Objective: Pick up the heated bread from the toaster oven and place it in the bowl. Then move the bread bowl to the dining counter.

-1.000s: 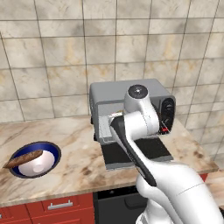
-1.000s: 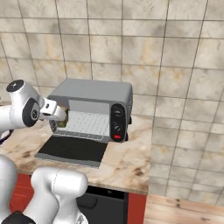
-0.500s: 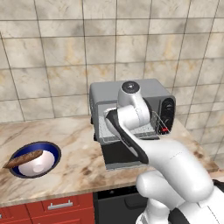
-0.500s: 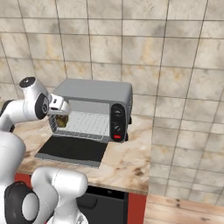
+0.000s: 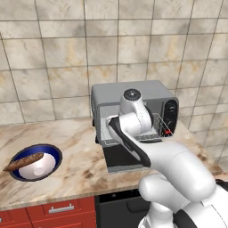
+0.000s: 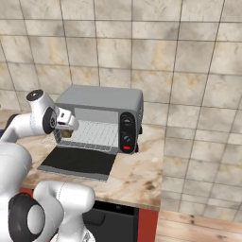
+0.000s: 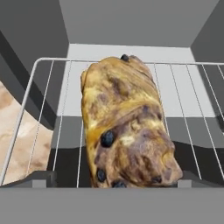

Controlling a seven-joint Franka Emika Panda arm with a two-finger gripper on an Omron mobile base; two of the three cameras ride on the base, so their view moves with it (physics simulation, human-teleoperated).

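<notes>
The gripper has swung in from the side over the last second and now sits at the mouth of the toaster oven, jaws spread wide and holding nothing. The bread lies on the wire rack straight ahead of the fingers, between them but not yet pinched. Closing on it looks like the next step; the bowl waits well off to the hand's left with a dark stick across it.

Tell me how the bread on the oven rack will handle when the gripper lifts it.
The bread looks chunky and crusted, so it is probably stiff rather than floppy, and light for its bulk. Its lumpy, uneven sides may let it twist between the fingers. It lies flat on the wire rack, so it seems unlikely to roll.
</notes>
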